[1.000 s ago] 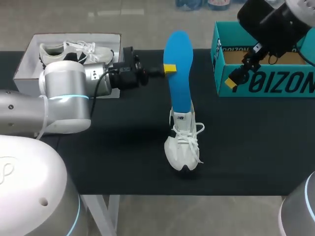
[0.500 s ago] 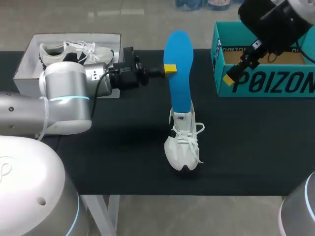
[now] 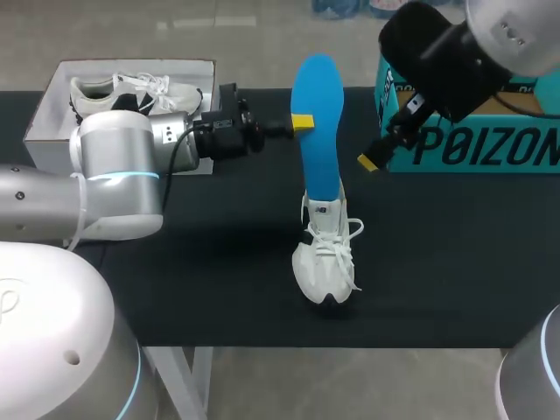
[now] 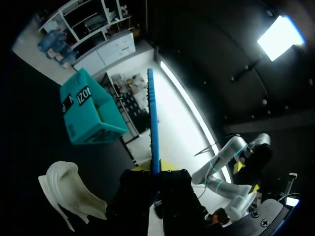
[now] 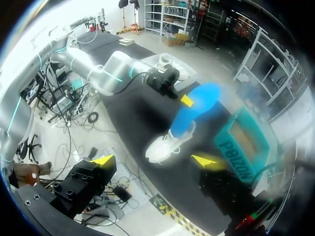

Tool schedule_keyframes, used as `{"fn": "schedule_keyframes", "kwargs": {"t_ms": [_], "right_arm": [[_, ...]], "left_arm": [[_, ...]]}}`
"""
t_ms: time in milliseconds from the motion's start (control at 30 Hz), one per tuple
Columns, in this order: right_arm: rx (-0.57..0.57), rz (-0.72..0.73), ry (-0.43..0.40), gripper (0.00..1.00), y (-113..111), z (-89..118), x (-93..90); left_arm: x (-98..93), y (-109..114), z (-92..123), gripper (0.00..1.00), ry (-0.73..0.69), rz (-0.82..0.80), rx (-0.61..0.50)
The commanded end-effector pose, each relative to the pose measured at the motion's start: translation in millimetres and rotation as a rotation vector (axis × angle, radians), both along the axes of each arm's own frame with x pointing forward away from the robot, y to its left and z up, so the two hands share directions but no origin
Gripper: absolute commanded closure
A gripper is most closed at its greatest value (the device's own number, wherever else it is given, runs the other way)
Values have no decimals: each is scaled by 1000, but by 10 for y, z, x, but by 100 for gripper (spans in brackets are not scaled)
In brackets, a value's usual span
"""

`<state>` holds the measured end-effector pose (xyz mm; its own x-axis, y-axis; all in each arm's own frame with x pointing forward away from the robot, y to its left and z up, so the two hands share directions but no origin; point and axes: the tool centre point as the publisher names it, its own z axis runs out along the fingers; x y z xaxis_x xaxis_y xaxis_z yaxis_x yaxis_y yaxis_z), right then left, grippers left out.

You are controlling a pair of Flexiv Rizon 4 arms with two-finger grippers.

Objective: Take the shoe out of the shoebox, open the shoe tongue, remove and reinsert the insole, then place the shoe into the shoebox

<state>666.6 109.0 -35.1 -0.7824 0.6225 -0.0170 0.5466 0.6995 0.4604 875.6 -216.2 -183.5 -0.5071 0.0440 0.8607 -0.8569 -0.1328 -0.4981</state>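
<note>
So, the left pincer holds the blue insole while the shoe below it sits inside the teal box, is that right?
No: the shoe stands on the table, outside the teal box, as the head view shows. The left pincer does hold the blue insole.

The left arm (image 3: 114, 171) wore smooth silver-grey housings, rounded at the joint, with a glowing cyan ring and a thin pale cable looped down its side. Its wrist was black and knobbly, ending in the left gripper (image 3: 302, 122) with yellow tips. The right arm (image 3: 512, 26) was the same silver-grey, dotted with small dark screw holes, then a glossy black cylinder. The right gripper (image 5: 154, 160) had blocky black fingers with screw heads and wedge-shaped yellow tips. A white domed base (image 3: 48, 332) carried one small hole.
</note>
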Motion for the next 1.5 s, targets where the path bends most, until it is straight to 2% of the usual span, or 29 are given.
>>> {"fn": "schedule_keyframes", "kwargs": {"t_ms": [33,933,1033,1167,1233,1500], "right_arm": [[-13,-2,10,0,63,30,45],[-13,-2,10,0,63,30,45],[-13,-2,10,0,63,30,45],[-13,-2,10,0,63,30,45],[-13,-2,10,0,63,30,45],[-13,-2,10,0,63,30,45]], "left_arm": [[-1,-5,-2,100,0,0,2],[-1,-5,-2,100,0,0,2],[-74,-18,71,100,-267,-3,-25],[-321,59,58,100,-591,1,-69],[-376,106,24,100,-650,2,-130],[-501,231,-9,100,-787,16,-160]]}}
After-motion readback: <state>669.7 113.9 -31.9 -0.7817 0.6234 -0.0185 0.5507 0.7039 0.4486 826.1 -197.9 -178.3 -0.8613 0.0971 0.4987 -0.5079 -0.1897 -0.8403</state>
